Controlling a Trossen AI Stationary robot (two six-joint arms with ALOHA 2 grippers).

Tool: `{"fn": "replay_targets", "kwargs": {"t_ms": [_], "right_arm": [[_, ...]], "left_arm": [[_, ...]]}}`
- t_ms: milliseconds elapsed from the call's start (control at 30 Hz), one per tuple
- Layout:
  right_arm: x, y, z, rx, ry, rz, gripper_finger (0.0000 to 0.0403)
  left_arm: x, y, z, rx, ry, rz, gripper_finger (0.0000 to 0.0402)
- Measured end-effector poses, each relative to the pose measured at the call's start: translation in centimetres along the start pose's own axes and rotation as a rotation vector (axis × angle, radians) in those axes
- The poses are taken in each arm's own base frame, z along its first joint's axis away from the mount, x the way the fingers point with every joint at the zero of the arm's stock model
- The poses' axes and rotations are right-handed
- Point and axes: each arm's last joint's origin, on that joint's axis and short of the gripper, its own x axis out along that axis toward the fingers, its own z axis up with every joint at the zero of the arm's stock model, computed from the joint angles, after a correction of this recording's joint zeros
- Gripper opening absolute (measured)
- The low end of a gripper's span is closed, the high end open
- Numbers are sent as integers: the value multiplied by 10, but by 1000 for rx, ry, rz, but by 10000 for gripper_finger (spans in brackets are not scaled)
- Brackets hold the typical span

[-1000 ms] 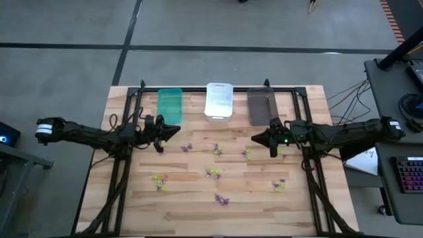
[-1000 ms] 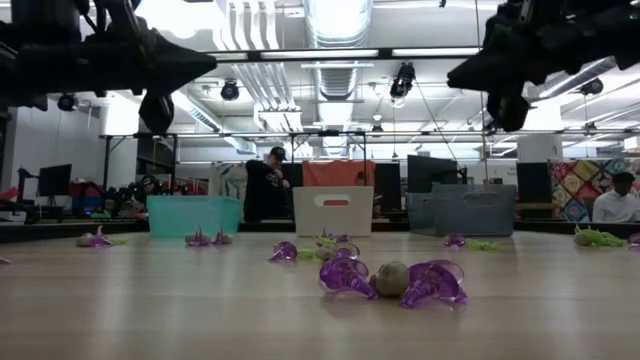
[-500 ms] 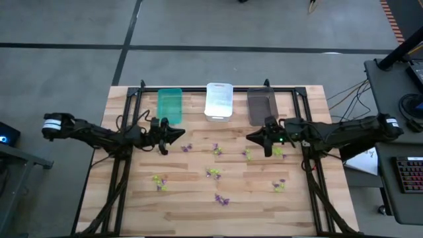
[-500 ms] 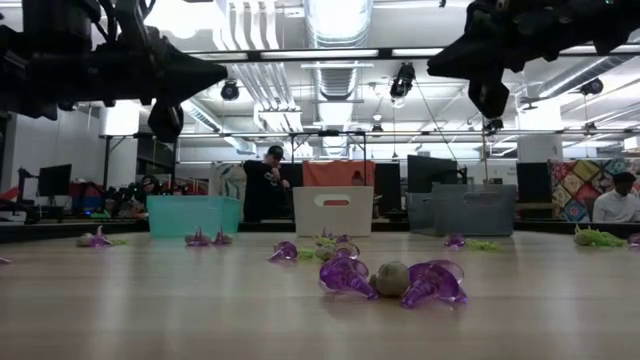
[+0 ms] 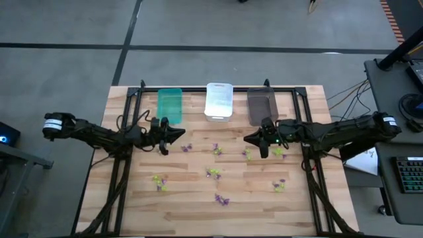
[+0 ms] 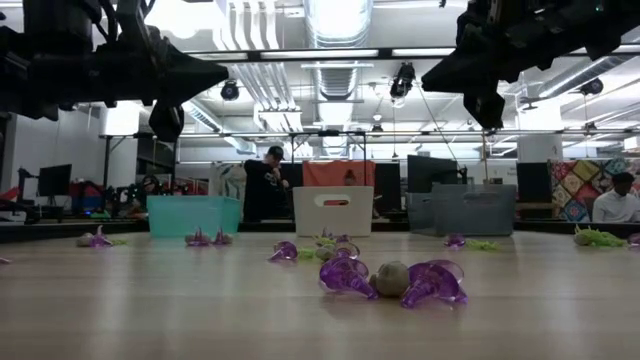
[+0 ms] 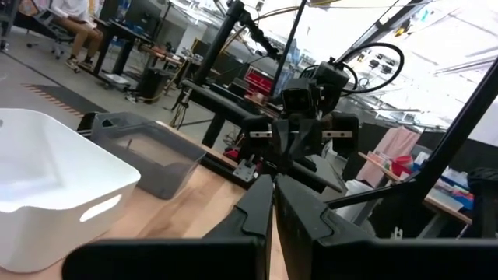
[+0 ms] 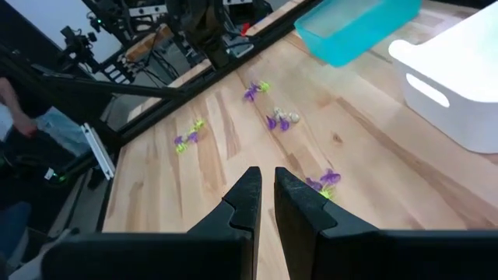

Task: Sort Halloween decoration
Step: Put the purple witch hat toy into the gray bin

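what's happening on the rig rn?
Sorting hasn't started. The Halloween trinkets lie scattered on the wooden table, none visibly in the green bin, white bin or grey bin. The left hand is shut and empty above the table. The right hand, nearly closed and empty, hovers near the centre.

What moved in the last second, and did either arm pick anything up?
The right gripper slid toward the table's middle, and the left gripper edged inward too. Neither took hold of anything. The trinkets and the three bins stayed put.
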Motion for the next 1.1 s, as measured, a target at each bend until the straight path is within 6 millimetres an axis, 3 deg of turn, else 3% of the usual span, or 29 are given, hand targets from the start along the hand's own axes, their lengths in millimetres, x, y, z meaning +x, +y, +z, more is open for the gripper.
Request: {"fn": "replay_targets", "kwargs": {"t_ms": [533,700,933,1100], "right_arm": [[15,-9,-9,1,23,-121,28],[23,-5,-16,-37,163,28,28],[37,-7,-24,-75,268,-2,28],[46,-6,-32,-256,463,-9,28]], "left_arm": [[2,3,-7,14,39,20,0],[3,4,-9,17,49,32,0],[3,5,-11,18,57,39,0],[3,5,-11,16,57,39,0]]}}
